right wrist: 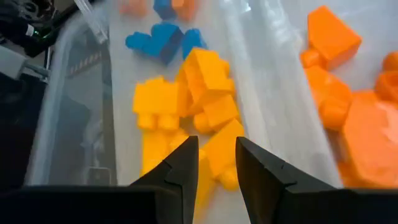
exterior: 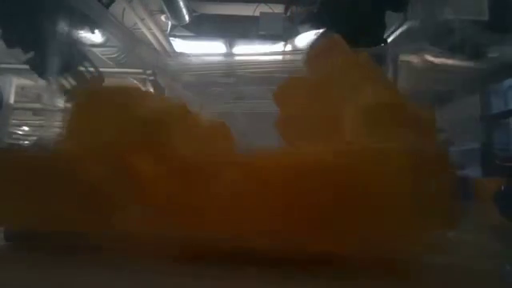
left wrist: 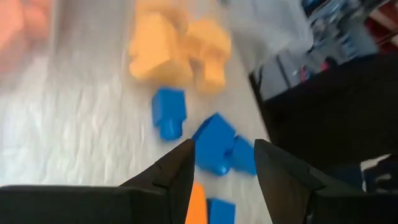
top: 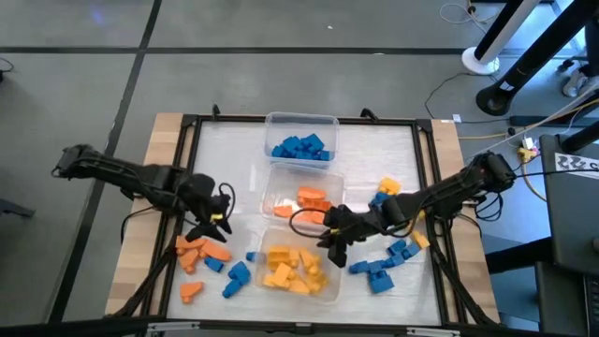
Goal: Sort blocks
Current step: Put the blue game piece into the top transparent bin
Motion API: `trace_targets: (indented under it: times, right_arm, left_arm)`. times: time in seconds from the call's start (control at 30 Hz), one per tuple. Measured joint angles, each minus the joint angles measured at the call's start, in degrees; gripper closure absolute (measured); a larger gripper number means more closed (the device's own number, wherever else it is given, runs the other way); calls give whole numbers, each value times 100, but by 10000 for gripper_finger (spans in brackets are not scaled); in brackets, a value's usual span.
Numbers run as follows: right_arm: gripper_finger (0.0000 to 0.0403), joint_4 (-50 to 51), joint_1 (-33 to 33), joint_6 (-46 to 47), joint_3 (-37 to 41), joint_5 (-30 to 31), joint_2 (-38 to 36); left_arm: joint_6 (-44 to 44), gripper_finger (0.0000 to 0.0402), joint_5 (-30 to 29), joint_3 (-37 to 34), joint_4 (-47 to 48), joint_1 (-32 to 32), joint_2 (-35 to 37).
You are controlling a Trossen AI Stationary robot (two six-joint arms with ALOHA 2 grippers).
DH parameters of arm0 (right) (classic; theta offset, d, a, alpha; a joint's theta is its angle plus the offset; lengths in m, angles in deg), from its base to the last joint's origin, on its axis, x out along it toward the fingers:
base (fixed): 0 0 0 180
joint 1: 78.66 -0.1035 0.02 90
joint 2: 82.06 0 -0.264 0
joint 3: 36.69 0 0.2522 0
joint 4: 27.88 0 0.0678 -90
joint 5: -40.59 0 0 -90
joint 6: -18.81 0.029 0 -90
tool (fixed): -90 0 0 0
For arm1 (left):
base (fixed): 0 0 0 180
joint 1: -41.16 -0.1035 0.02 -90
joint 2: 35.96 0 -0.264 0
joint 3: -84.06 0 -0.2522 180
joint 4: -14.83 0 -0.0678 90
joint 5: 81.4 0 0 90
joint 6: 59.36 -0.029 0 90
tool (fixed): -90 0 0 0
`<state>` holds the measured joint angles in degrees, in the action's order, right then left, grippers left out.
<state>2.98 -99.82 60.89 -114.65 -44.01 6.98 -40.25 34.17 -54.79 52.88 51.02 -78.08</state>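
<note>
Three clear tubs sit in a column down the middle of the tabletop (top: 234,159): the far tub (top: 301,124) holds blue blocks (top: 301,147), the middle tub (top: 277,187) holds orange blocks (top: 314,197), the near tub (top: 329,285) holds yellow blocks (top: 292,268). Loose pieces lie on both sides. On the left, an orange cluster (top: 198,250) sits beside a few blue ones (top: 236,277), with a single orange piece (top: 192,291) nearer the front edge. On the right, a blue group (top: 382,271) lies near the front, and a mixed yellow and blue pair (top: 385,191) sits farther back. The left claw (top: 217,223) hangs over the left scatter, just above the orange cluster; its wrist view shows the claw (left wrist: 225,168) released, fingers apart with nothing between them, blue blocks (left wrist: 214,144) on the tabletop below and an orange piece (left wrist: 197,204) at the frame edge. The right claw (top: 332,236) reaches in over the seam between the middle and near tubs. In its wrist view, the claw (right wrist: 217,163) holds a yellow piece above the yellow blocks (right wrist: 202,99), with the orange blocks (right wrist: 348,106) beyond the tub wall (right wrist: 261,68). The low view is filled by a blurred orange-yellow mass (exterior: 240,192) close to the lens, with room lights behind.
</note>
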Motion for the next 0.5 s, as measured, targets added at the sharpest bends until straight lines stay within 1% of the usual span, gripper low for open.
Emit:
trace_targets:
  times: [0.13,0.3,0.4,0.5]
  right_arm:
    - [297,107,39,-190,-13,-35,-137]
    - [297,497,72,-301,-221,51,-257]
    - [297,680,104,-514,-447,62,-296]
    - [297,727,104,-628,-662,123,-302]
  left_arm:
    - [-113,247,-411,0,35,295,-268]
    - [-272,247,-1231,-4,-94,655,-727]
    - [-284,247,-1728,-4,-338,860,-1078]
    - [-286,247,-2010,-2,-752,1040,-1469]
